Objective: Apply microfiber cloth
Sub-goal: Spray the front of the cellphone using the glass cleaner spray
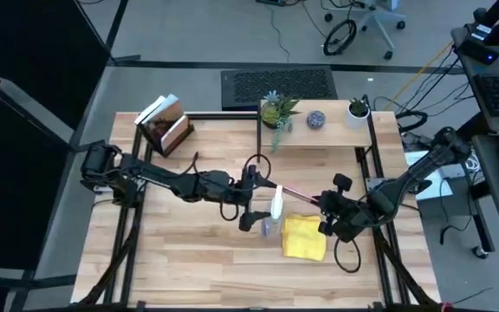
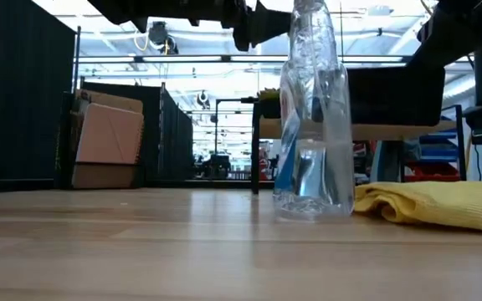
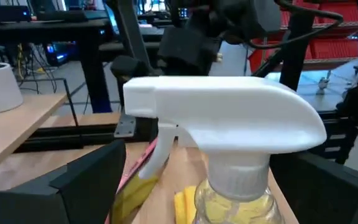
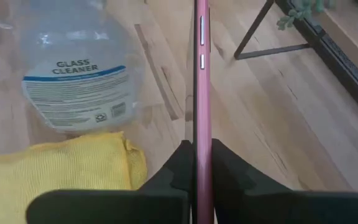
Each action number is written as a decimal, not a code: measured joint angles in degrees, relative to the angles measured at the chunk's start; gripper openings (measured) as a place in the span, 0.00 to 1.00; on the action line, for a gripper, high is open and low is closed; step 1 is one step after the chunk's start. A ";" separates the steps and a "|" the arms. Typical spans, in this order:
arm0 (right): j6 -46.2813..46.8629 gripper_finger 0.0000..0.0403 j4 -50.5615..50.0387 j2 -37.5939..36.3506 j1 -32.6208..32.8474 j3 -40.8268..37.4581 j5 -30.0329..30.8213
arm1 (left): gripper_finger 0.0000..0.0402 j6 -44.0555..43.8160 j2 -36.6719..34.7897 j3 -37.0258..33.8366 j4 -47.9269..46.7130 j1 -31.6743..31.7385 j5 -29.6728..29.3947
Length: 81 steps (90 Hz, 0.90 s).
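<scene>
Microfiber cloth, bright yellow, rumpled beside spray bottle; R gripper clamping phone, L gripper spread.

One microfiber cloth is lying just beside the right gripper, one spray bottle is standing by the left gripper, one phone is sitting clamped edge-on, and two potted plants are standing well beyond.
</scene>
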 joint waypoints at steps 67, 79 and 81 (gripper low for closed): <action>-14.48 0.03 6.84 -1.96 -5.63 0.00 4.47 | 0.93 -2.77 1.88 0.17 1.33 -0.53 -0.42; -24.74 0.03 12.19 -5.12 -10.20 0.00 1.67 | 0.93 -2.77 1.88 0.17 1.33 -0.75 -0.63; -26.50 0.03 13.40 -5.73 -11.18 0.00 0.62 | 0.93 -2.77 1.88 0.17 1.33 -0.77 -0.70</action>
